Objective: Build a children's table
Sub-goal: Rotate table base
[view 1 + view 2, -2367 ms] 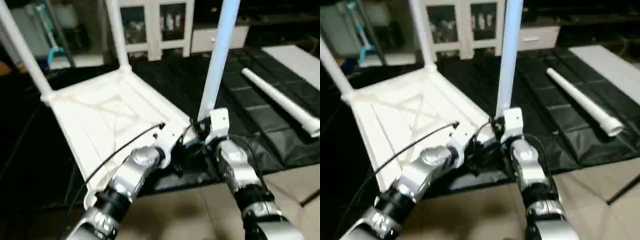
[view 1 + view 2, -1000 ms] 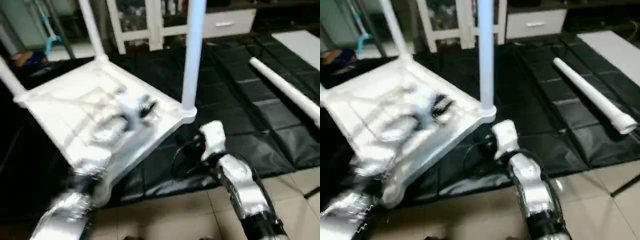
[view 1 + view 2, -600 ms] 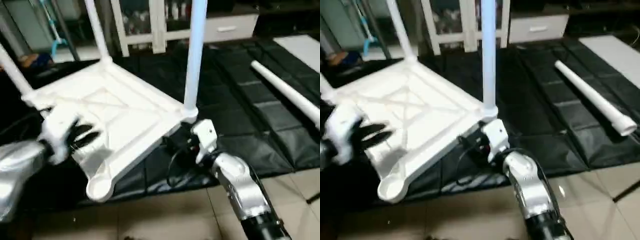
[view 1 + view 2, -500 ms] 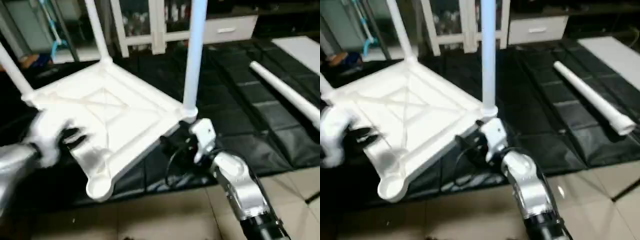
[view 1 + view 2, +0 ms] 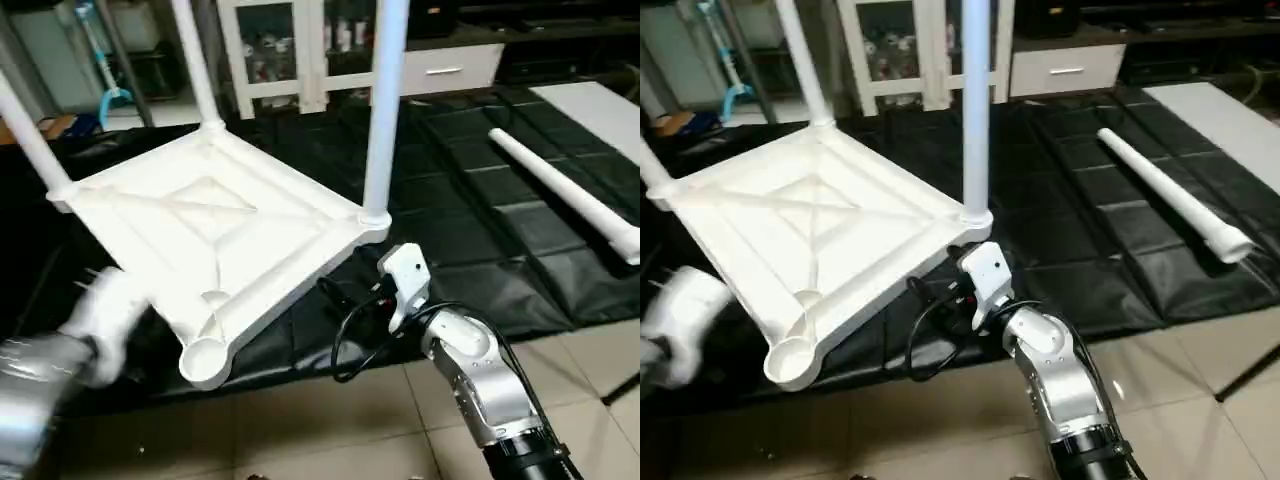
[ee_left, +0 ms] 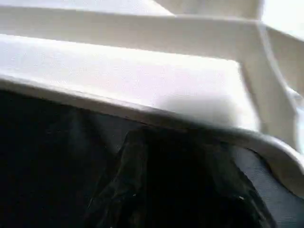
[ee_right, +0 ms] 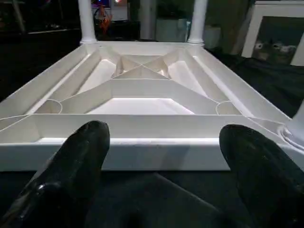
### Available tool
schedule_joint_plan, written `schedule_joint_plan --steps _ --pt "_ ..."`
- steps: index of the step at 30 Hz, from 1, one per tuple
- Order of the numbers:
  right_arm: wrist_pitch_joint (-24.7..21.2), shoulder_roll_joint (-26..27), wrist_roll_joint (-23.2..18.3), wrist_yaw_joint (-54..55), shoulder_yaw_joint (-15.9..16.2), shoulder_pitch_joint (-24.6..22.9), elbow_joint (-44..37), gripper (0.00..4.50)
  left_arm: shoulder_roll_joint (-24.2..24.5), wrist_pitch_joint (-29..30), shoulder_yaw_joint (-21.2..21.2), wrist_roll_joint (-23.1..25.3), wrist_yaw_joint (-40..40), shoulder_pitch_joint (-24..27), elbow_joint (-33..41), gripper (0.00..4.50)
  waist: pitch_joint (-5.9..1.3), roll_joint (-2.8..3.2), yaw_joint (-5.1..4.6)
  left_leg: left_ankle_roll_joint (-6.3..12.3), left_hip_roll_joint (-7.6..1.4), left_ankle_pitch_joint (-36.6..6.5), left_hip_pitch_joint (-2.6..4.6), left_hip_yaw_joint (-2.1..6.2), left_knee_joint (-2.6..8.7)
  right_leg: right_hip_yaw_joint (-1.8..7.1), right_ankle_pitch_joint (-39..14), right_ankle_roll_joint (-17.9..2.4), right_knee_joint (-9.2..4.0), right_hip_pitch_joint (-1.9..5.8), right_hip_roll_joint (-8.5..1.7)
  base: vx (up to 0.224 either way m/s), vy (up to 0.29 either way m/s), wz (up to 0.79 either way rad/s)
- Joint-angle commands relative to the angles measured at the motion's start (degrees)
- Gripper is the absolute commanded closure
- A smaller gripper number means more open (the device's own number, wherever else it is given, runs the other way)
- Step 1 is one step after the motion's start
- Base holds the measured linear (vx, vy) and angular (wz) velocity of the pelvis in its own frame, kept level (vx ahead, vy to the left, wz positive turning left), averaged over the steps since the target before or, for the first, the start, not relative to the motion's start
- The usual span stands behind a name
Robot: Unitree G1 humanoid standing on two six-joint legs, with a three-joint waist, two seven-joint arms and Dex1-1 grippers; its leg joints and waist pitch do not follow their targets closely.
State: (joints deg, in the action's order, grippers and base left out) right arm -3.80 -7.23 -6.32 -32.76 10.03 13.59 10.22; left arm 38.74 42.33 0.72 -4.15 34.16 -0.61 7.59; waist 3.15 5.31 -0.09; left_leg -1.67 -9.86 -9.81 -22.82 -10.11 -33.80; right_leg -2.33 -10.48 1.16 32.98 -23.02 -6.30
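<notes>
Tabletop [image 5: 215, 225] upside-down (three legs in), right tool [image 7: 164, 156] agape

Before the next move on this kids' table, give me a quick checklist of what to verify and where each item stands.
1. Table top lies underside up on the black mat: ok.
2. Three legs stand upright in corner sockets, the nearest by the right tool: ok.
3. Near corner socket open for the last leg: ok.
4. Fourth leg lies loose on the mat, apart from the top, unheld: ok.
5. Right tool open, level with the top's edge, gripping nothing: ok.
6. Left tool low beside the top's left edge, blurred; whether it touches: cannot tell.
</notes>
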Motion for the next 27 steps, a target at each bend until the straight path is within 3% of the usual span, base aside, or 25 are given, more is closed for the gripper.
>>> schedule_joint_plan --steps 1,2,3,4,5,6,7,8,9,10,11,12,13,15,16,17,19,20,22,23,24,25,26,27 --pt "-0.6 -0.1 0.1 0.5 -0.1 -0.1 -1.7 0.47 -1.4 -0.1 0.7 0.1 -0.4 -0.7 0.3 3.04 -2.19 0.51 -0.57 -4.66 -1.82 -41.4 2.94 2.04 6.16 0.21 -36.2 -2.8 -5.85 -0.40 -0.99 0.000 0.000 0.00" --pt "-0.6 -0.1 0.1 0.5 -0.2 -0.2 -1.8 0.47 -1.9 -0.1 0.8 -0.1 -0.5 -0.9 0.4 3.04 -1.97 0.48 -0.69 -4.61 -1.76 -42.2 3.06 2.07 6.11 -0.13 -37.7 -2.3 -6.18 -0.56 -0.81 -0.064 -0.007 -0.05" --pt "-0.6 -0.1 0.1 0.6 -0.2 -0.2 -1.8 0.47 -2.2 -0.1 0.8 -0.2 -0.6 -1.0 0.4 3.04 -1.75 0.66 -0.84 -4.65 -1.68 -44.2 3.64 2.05 6.05 -0.97 -39.9 -1.4 -6.83 -0.89 -0.33 -0.075 -0.007 -0.04" --pt "-0.5 -0.2 0.2 0.7 -0.5 -0.3 -1.8 0.47 -4.1 -0.6 0.3 -1.3 -1.1 -2.1 0.9 3.04 -1.59 0.83 -1.02 -4.75 -1.73 -45.7 3.83 2.09 6.35 -1.61 -39.7 -1.1 -6.86 -0.78 0.07 -0.075 -0.007 -0.04" --pt "-0.5 -0.3 0.1 0.8 -0.6 -0.3 -1.8 0.47 -4.8 -0.8 0.2 -1.5 -1.3 -2.5 1.0 3.04 -1.22 1.63 -0.82 -4.81 -2.85 -50.2 2.37 1.38 9.78 -3.81 -33.5 -1.8 -4.48 2.05 2.00 0.000 0.000 0.00" --pt "-0.5 -0.3 0.1 0.8 -0.6 -0.3 -1.8 0.47 -5.5 -1.0 0.0 -1.9 -1.5 -3.0 0.9 3.04 -1.48 2.14 0.24 -5.08 -4.04 -52.0 0.12 1.00 12.26 -3.13 -25.2 -3.3 2.50 5.12 1.87 0.000 0.000 0.00" --pt "-0.5 -0.3 0.1 0.9 -0.6 -0.2 -1.8 0.47 -6.0 -1.1 -0.1 -2.1 -1.7 -3.3 0.7 3.04 -1.96 1.36 3.23 -4.85 -4.77 -51.6 -1.65 -1.71 14.84 -1.75 -14.8 -3.8 7.11 6.21 2.03 -0.104 -0.032 0.09" --pt "-0.5 -0.4 0.0 0.9 -0.6 -0.2 -1.7 0.47 -6.1 -1.1 -0.1 -2.2 -1.8 -3.4 0.6 3.04 -2.42 0.28 3.47 -4.60 -3.78 -45.3 0.45 -2.85 13.59 0.28 -20.5 -3.2 6.08 4.63 1.64 -0.064 -0.124 0.26" --pt "-0.7 -0.5 -0.1 0.9 -0.6 -0.2 -1.9 0.47 -8.4 -3.3 0.3 -2.2 -3.3 -5.4 -1.1 3.04 -1.31 -2.72 2.37 -1.01 0.25 -14.9 7.37 1.89 -6.67 6.24 -63.7 -1.2 -10.75 -5.91 -8.24 -0.064 -0.124 0.26" --pt "-0.7 -0.5 -0.1 0.9 -0.6 -0.2 -2.0 0.47 -8.8 -3.7 0.4 -2.1 -3.5 -5.8 -1.5 3.04 -1.31 -2.72 2.37 -1.01 0.25 -14.9 7.37 1.89 -6.67 6.24 -63.7 -1.2 -10.75 -5.91 -8.24 0.043 -0.101 0.04" --pt "-0.8 -0.5 -0.1 0.9 -0.6 -0.2 -2.0 0.47 -9.5 -4.2 0.6 -2.0 -4.0 -6.5 -2.1 3.04 -2.14 -1.38 3.09 -1.54 -0.54 -9.0 1.10 5.36 -1.24 4.64 -53.1 -3.3 -5.30 1.62 -5.65 0.000 0.000 0.00" --pt "-0.9 -0.5 -0.1 1.0 -0.5 -0.3 -2.3 0.47 -11.4 -5.7 1.3 -1.2 -5.1 -8.3 -4.3 3.04 -2.87 -0.74 2.90 -3.05 -1.16 -12.3 2.11 4.81 1.27 3.21 -41.4 -5.0 -3.74 1.53 -2.94 0.000 0.000 0.00" --pt "-1.0 -0.5 -0.1 1.0 -0.5 -0.3 -2.3 0.47 -11.4 -5.7 1.3 -1.2 -5.1 -8.3 -4.3 3.04 -3.74 -0.62 2.95 -2.99 -1.53 -19.9 4.99 3.38 2.73 2.26 -24.0 -8.0 -2.00 -0.71 0.88 -0.042 0.007 0.22" --pt "-1.0 -0.5 0.0 1.1 -0.5 -0.4 -2.4 0.47 -13.2 -7.7 2.2 0.1 -6.4 -10.3 -7.4 3.04 -2.92 0.04 1.31 -2.65 -1.79 -24.1 3.03 3.06 4.25 2.12 -15.2 -10.9 -1.77 1.02 0.85 -0.116 -0.012 0.29" --pt "-1.0 -0.5 0.1 1.4 -0.5 -0.5 -2.5 0.47 -14.2 -9.1 3.0 1.0 -7.7 -11.8 -10.0 3.04 -2.09 0.05 0.77 -3.03 -1.88 -30.3 2.83 3.01 5.01 1.82 -20.9 -9.6 -2.69 1.09 0.74 -0.090 0.025 0.01" --pt "-1.0 -0.5 0.3 1.7 -0.6 -0.6 -2.6 0.47 -15.0 -10.6 3.9 2.0 -8.7 -13.0 -12.3 3.04 -1.77 0.06 0.44 -3.79 -1.54 -35.9 3.83 3.01 5.11 1.45 -29.0 -7.0 -3.98 0.65 0.55 -0.078 0.051 -0.03" --pt "-1.1 -0.5 0.3 2.3 -0.8 -0.5 -2.7 0.47 -16.5 -13.3 4.7 3.1 -9.8 -15.1 -16.2 3.04 -1.53 0.02 0.14 -4.07 -1.17 -39.2 4.84 3.16 4.97 0.74 -36.3 -3.3 -5.71 0.06 0.44 -0.085 0.047 -0.02" --pt "-1.2 -0.6 0.3 2.5 -0.9 -0.5 -2.8 0.47 -17.5 -14.4 4.9 3.5 -10.6 -16.2 -18.0 3.04 -1.67 -0.01 0.07 -3.95 -1.17 -39.4 4.95 3.29 5.02 0.46 -36.3 -2.7 -6.00 0.33 0.34 -0.090 0.041 -0.02" --pt "-1.3 -0.8 0.5 2.9 -1.1 -0.4 -2.9 0.47 -19.3 -17.0 5.3 4.0 -11.9 -18.6 -21.8 3.04 -1.93 0.44 -0.39 -2.89 -1.77 -39.5 4.29 3.52 6.41 -0.59 -29.9 -3.1 -5.99 2.20 0.09 -0.080 0.056 -0.03" --pt "-1.3 -0.8 0.5 3.0 -1.2 -0.4 -2.9 0.47 -20.3 -18.3 5.3 4.0 -12.5 -19.8 -23.4 3.04 -1.88 0.28 -0.65 -2.66 -1.88 -39.7 4.05 3.56 6.76 -0.97 -28.6 -3.2 -6.01 2.53 0.08 -0.051 0.044 -0.06" --pt "-1.3 -0.8 0.5 3.2 -1.4 -0.2 -2.9 0.47 -21.2 -19.9 5.3 4.0 -13.0 -21.0 -25.1 3.04 -1.76 0.41 -0.99 -2.62 -2.11 -41.0 3.74 3.59 7.34 -1.72 -27.4 -3.2 -6.04 3.13 -0.16 -0.075 0.022 -0.04" --pt "-1.4 -0.9 0.4 3.2 -1.6 -0.1 -2.8 0.47 -22.5 -21.7 4.8 3.8 -13.8 -22.5 -27.2 3.04 -1.34 0.59 -1.12 -2.73 -2.48 -43.9 3.92 3.26 8.24 -2.79 -27.7 -3.0 -6.17 3.16 0.25 -0.075 0.022 -0.04" --pt "-1.5 -0.9 0.4 3.2 -1.6 -0.1 -2.8 0.47 -23.5 -23.1 4.4 3.7 -14.6 -23.7 -28.9 3.04 -1.01 0.47 -1.25 -2.76 -2.81 -45.8 3.63 2.95 9.14 -3.67 -27.5 -2.9 -5.76 3.57 0.81 -0.097 -0.001 0.05" --pt "-1.5 -1.0 0.5 3.2 -1.6 -0.2 -2.9 0.47 -24.2 -24.9 4.3 4.0 -15.6 -25.0 -31.0 3.04 -1.34 1.06 3.13 -2.63 -5.81 -50.4 -2.00 0.76 14.58 -2.56 -11.8 -3.6 7.26 8.42 1.49 -0.130 -0.053 0.20"
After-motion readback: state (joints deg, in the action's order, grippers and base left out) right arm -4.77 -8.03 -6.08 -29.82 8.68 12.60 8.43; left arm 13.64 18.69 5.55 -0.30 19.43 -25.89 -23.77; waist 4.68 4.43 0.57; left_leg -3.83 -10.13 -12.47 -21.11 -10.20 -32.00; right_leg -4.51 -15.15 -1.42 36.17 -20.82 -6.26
